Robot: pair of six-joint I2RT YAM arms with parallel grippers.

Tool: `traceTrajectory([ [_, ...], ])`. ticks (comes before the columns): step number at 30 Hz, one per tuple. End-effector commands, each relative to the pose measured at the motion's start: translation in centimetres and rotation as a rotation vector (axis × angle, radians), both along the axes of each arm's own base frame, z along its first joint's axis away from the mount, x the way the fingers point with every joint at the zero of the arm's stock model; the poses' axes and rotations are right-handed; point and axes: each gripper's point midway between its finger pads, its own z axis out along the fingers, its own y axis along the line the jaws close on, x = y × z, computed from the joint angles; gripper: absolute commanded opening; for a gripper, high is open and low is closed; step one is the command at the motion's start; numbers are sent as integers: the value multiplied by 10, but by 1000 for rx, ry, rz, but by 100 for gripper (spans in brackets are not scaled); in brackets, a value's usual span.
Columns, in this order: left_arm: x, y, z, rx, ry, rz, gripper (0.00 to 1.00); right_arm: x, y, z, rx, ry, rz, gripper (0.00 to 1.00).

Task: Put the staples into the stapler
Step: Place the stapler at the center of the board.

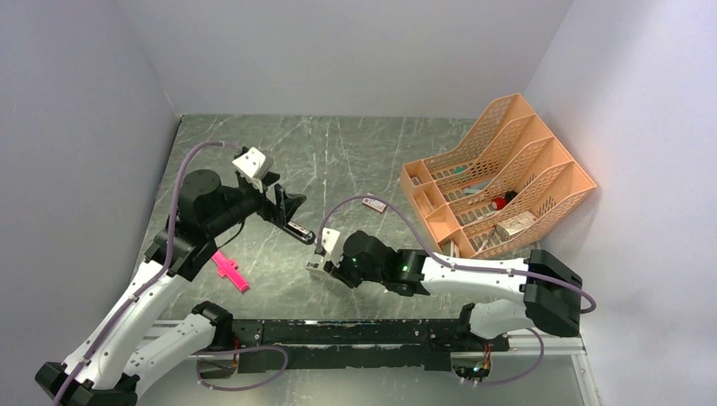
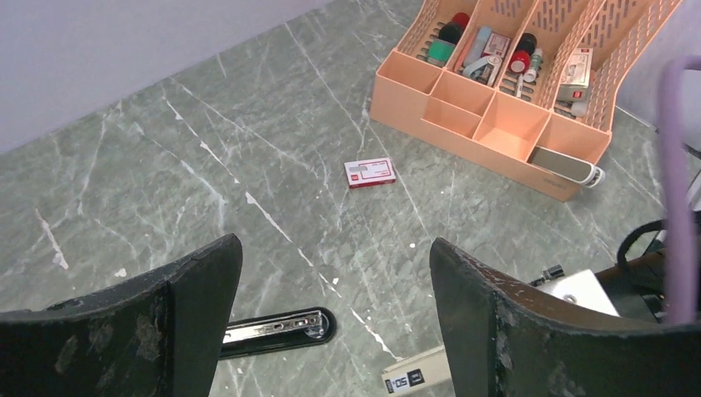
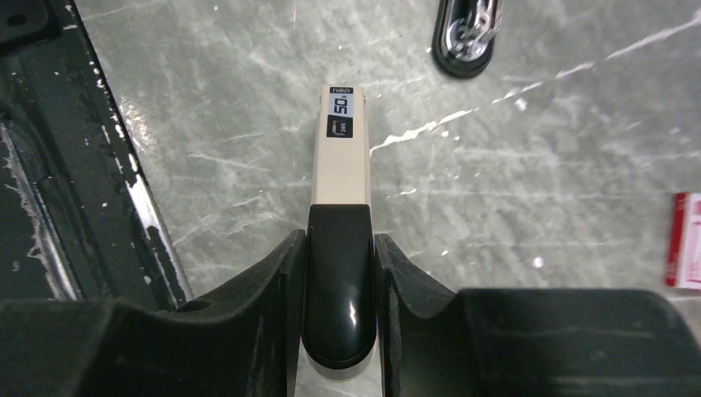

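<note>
The left end effector (image 2: 332, 248) hangs empty, fingers wide apart, above the black stapler (image 2: 277, 327), which lies on the tabletop (image 2: 165, 165) with chrome showing. Right of it, the right end effector (image 3: 339, 240) is clamped on a pale stapler's (image 3: 340, 157) black end. The staples (image 2: 369, 172) sit boxed farther back, toward the organizer (image 2: 496, 124), so loading seems barely begun: next, I judge, a free end effector must fetch that box and the black stapler's rail be opened.

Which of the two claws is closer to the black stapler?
Left. The left gripper hangs open right above the black stapler. The right gripper sits farther off, shut on a beige stapler, with the black one lying ahead of it, apart.
</note>
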Motion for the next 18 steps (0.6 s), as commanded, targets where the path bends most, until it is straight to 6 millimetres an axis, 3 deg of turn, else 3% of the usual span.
traceTrajectory([
  [1, 3, 5, 13, 5, -99, 18, 87, -7, 18, 5, 123, 126, -5, 0],
  [10, -8, -1, -16, 93, -148, -92, 87, 18, 22, -26, 121, 83, -33, 1],
  [18, -9, 1, -36, 159, -155, -115, 87, 33, 20, -43, 66, -17, 0, 33],
])
